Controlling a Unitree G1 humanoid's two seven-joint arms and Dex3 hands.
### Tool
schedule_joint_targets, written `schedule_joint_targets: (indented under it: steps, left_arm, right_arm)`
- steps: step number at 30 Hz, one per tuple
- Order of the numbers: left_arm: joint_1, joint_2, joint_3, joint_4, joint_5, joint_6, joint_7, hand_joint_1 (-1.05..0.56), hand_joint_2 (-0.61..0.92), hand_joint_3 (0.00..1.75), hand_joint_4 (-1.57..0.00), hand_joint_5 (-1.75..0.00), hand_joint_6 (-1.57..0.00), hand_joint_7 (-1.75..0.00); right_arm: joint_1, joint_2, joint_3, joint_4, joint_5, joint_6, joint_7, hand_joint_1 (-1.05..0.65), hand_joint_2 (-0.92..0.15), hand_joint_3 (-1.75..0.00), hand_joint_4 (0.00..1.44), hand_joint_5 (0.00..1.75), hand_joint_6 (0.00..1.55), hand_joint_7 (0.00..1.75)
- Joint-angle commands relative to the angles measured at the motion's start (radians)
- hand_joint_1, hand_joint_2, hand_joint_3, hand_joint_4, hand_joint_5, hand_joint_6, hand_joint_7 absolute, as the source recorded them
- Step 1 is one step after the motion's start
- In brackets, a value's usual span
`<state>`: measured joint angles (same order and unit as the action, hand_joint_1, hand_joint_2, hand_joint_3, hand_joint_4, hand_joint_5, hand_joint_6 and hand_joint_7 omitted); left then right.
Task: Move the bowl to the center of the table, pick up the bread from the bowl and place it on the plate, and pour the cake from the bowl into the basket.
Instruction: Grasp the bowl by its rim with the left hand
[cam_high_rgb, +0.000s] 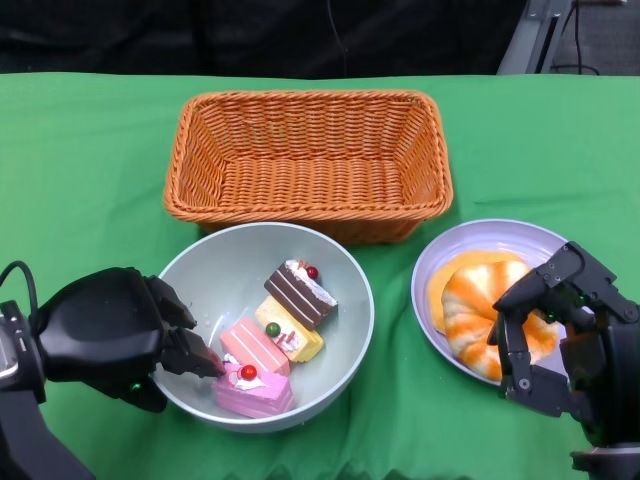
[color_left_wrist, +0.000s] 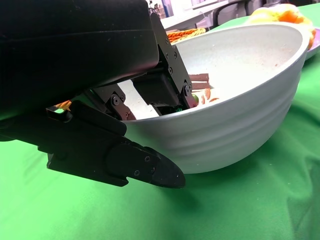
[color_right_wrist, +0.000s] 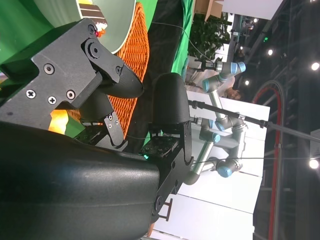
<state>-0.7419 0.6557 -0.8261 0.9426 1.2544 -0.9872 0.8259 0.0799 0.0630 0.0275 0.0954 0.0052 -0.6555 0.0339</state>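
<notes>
bowl (cam_high_rgb: 345, 300) just in front of the basket (cam_high_rgb: 308, 160), 4 cake slices (cam_high_rgb: 275, 345) inside | left hand (cam_high_rgb: 105, 335) pinches its near-left rim, fingers (color_left_wrist: 170, 85) inside, likely to tip it | bread (cam_high_rgb: 485, 305) on plate (cam_high_rgb: 440, 255) right of bowl | right hand (cam_high_rgb: 560, 335) over bread, fingers apart, holding nothing | surface green
</notes>
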Motion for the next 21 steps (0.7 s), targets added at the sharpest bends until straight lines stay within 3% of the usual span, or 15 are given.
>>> schedule_joint_targets:
  steps: [1,13,21]
  left_arm:
    - [-0.009,-0.02,-0.031,0.025,0.008,0.008,-0.01,-0.52,0.92,0.02,-0.92,-0.01,-0.87,0.0]
    - [-0.035,-0.051,-0.092,0.087,0.005,0.027,-0.033,-0.51,0.92,0.05,-0.92,-0.01,-0.91,-0.02]
    - [-0.035,-0.077,-0.123,0.126,0.013,0.033,0.054,-0.43,0.92,0.08,-0.95,-0.02,-0.91,-0.01]
  right_arm:
    - [0.015,0.0,-0.001,-0.027,0.023,0.012,0.004,-0.01,-0.42,-1.31,0.67,1.75,0.6,1.53]
    - [0.032,0.003,0.0,-0.048,0.034,0.021,0.013,0.01,-0.44,-1.29,0.67,1.75,0.59,1.53]
    - [0.035,0.005,0.0,-0.056,0.041,0.029,0.015,0.02,-0.44,-1.3,0.67,1.75,0.59,1.54]
